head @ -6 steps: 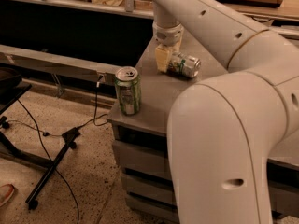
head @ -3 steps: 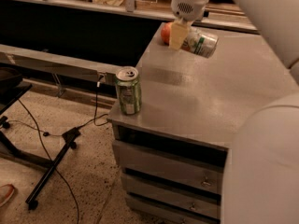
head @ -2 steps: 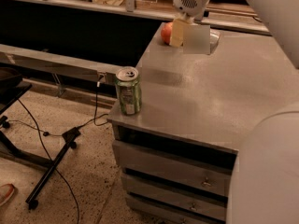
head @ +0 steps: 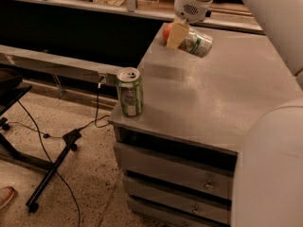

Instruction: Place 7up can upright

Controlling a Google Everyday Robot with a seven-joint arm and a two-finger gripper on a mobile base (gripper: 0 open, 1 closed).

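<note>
The 7up can [head: 199, 43], silvery-white with green markings, hangs tilted on its side in the air above the far part of the grey cabinet top [head: 222, 93]. My gripper [head: 182, 36] is shut on it, with a pale yellow finger [head: 176, 35] across its left end. The white arm comes down from the top right. A darker green can with a striped label [head: 129, 92] stands upright near the cabinet's front left corner, well apart from the gripper.
An orange round object [head: 167, 32] sits on the far left edge of the top, right behind the gripper. The cabinet has drawers [head: 170, 174] below. A shelf with items runs along the back. Cables and a black stand lie on the floor at left.
The gripper has lifted the 7up can off the cabinet top. The striped green can has not moved.
</note>
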